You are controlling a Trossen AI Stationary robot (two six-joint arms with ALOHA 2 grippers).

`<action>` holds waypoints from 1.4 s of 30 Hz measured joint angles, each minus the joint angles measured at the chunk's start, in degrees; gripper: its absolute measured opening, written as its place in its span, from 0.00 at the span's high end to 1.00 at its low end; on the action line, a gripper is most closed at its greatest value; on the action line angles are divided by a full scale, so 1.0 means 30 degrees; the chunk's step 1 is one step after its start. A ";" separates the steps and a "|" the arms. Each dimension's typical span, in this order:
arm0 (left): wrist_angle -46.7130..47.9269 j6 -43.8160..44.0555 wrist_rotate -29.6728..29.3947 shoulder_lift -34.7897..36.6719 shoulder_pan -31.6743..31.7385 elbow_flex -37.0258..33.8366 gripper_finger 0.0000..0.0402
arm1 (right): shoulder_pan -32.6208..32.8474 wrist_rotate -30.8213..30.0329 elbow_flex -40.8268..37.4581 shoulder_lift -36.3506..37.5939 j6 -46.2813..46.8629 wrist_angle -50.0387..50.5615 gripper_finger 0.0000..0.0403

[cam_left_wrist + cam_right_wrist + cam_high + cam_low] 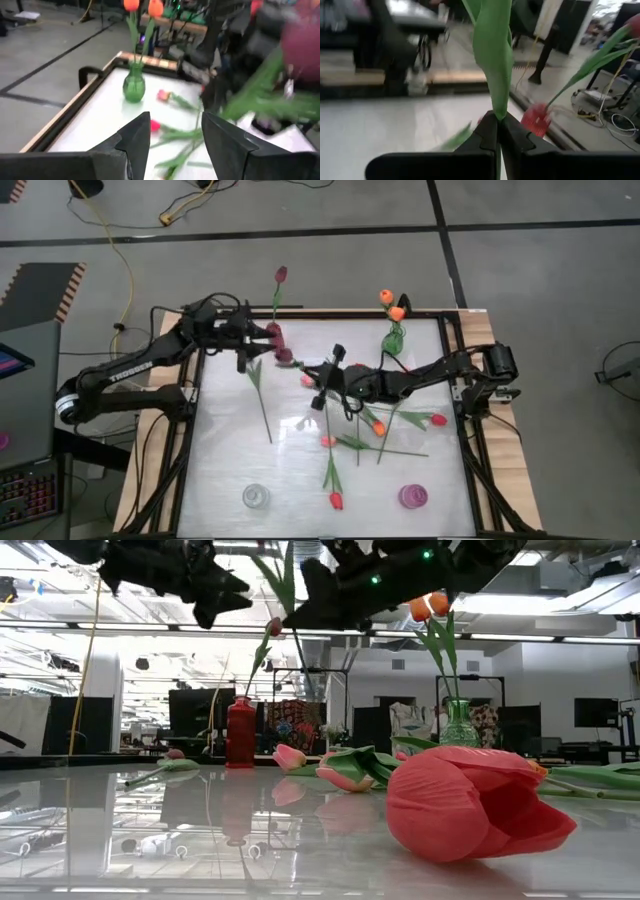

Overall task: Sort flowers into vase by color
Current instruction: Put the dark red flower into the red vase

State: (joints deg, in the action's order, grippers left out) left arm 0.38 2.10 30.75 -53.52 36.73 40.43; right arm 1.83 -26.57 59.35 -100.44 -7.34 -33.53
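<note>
From above, loose flowers (352, 442) lie across the middle of the counter (230, 460), with the left end effector (270, 340) beside the red vase (274, 333). In its wrist view the left fingers (135, 134) stand spread and empty. The right wrist view shows the right end effector (498, 131) pressed together, pinching a green stem (495, 55).

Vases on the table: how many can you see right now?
4: a red vase at the far left, a green vase at the far right, a clear vase near left, a purple vase near right.
</note>
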 joint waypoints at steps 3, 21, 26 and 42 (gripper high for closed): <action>0.0276 0.0053 -0.0152 0.0125 -0.0354 -0.0084 0.59 | -0.0355 0.0092 0.0000 0.0007 0.0537 -0.1577 0.91; -0.8204 -0.0541 -0.6296 -0.3920 -0.6510 -0.0761 0.59 | -0.1539 0.3217 0.0000 0.0058 0.3528 -0.2433 0.91; -0.8028 -0.0247 -0.7340 -0.4064 -0.6527 -0.0761 0.59 | -0.1535 0.3406 0.0000 0.0036 0.3452 -0.2426 0.91; -0.8436 -0.0051 -0.7916 -0.4121 -0.6527 -0.0761 0.64 | -0.1488 0.3461 0.0000 0.0036 0.3449 -0.2683 0.91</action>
State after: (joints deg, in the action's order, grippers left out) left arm -24.93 1.95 7.00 -65.88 17.15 38.15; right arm -2.63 -16.19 59.35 -100.33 3.01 -41.58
